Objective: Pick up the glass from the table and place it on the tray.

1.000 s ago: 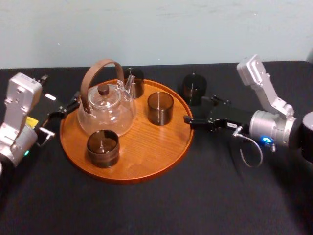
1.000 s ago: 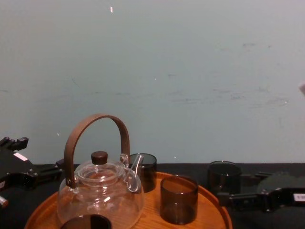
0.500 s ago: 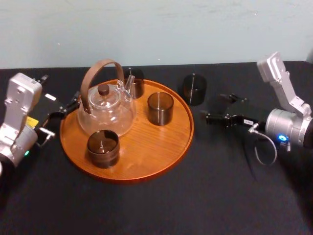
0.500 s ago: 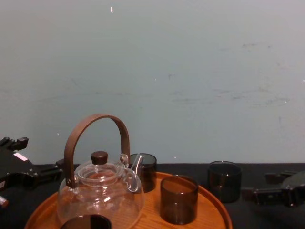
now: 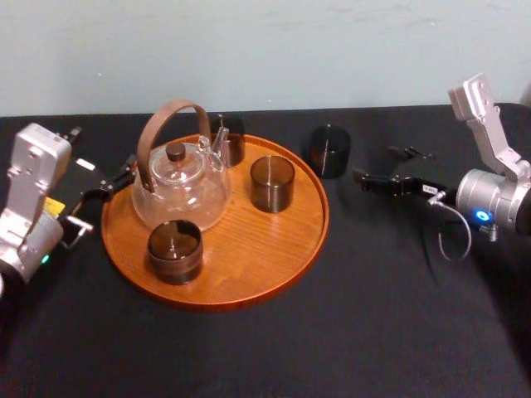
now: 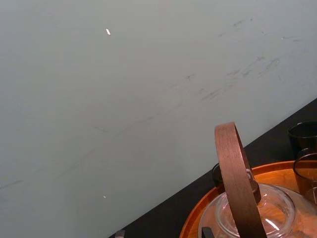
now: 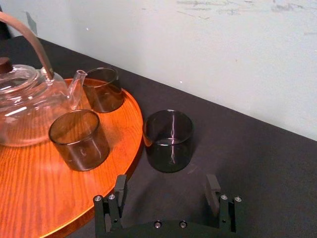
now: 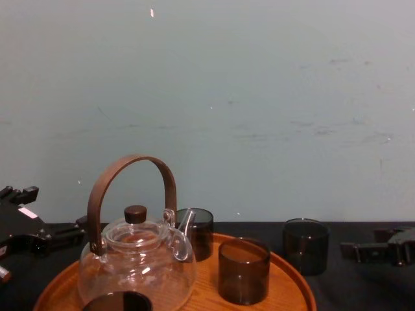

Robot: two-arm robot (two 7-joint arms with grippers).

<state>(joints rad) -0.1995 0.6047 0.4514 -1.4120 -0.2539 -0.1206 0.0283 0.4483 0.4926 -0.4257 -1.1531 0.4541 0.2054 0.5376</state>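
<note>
Glass (image 5: 330, 151) on table (image 5: 373, 323) just ahead of R tool (image 7: 167, 187), jaws apart (L tool (image 5: 116, 181) idle by tray (image 5: 249, 245))

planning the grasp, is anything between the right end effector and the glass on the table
Nothing visible does. The open right end effector faces the glass with only table between them; the tray lies beside the glass.

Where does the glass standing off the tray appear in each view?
Head view: glass right of the tray, before the open right tool; left tool parked left of the tray.
Chest view: glass right of the tray's rim.
Right wrist view: glass beside the tray's rim, ahead of the tool.
Left wrist view: probably the glass beyond the tray's far rim.
Shared landmark: the tray's rim.
</note>
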